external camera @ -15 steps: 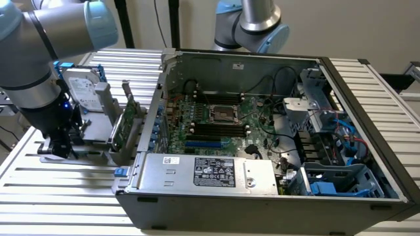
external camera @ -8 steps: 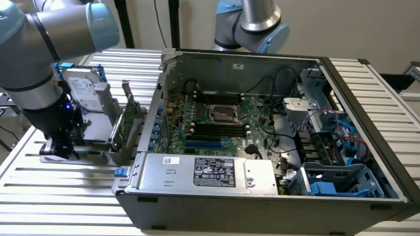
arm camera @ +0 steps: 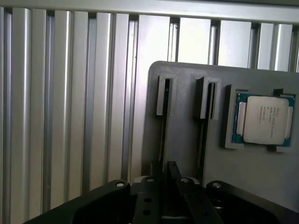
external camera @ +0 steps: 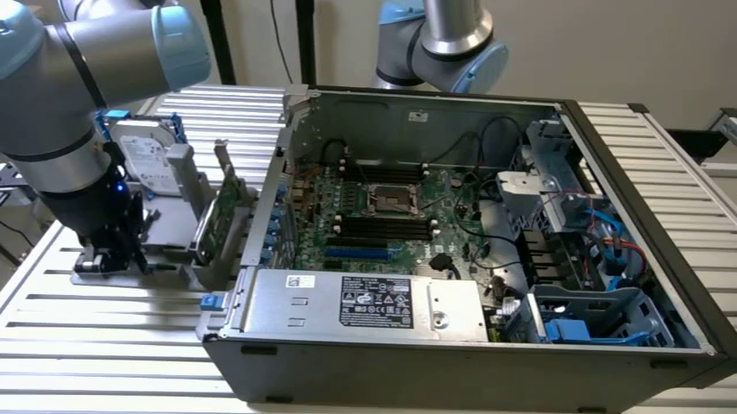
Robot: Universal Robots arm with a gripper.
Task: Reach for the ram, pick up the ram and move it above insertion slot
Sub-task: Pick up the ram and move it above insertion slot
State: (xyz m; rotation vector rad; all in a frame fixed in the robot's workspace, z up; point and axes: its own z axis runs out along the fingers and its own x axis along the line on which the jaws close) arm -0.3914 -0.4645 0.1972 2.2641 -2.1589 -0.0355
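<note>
The arm (external camera: 69, 129) stood with the gripper (external camera: 110, 254) lowered onto a grey fixture (external camera: 173, 237) on the ribbed tabletop (external camera: 116, 328).

**Ram.** In the wrist view the gripper (arm camera: 168, 184) sat directly over a narrow holder slot (arm camera: 161, 95) in the fixture (arm camera: 187, 154). A thin dark strip in that slot appeared to be the ram (arm camera: 163, 130) seen edge-on, though the view there was poor. It stood on its long edge. Its long axis ran along the slot, pointing straight away from the gripper toward the fixture's far rim. The gripper was narrow; whether it was clamped on the ram could not be told.

**Fixture contents.**
- A second holder slot (arm camera: 205, 100) lay parallel, just beside the first.
- A processor (arm camera: 264, 119) lay flat in a recessed pocket beyond that second slot, apart from the gripper.
- A silver hard drive (external camera: 150, 155) stood upright, above and behind the gripper.
- A green expansion card (external camera: 219, 216) stood upright, near the gripper, toward the exterior view's right.

**Computer case.** The open computer case (external camera: 645, 285) lay well apart from the gripper, toward the exterior view's right.
- The case held a green motherboard (external camera: 345, 190).
- Dark insertion slots (external camera: 386, 228) ran across the motherboard.
- A labelled power supply (external camera: 357, 302) sat at the case's near wall.

The tabletop (arm camera: 56, 116) extended beside the fixture.
</note>
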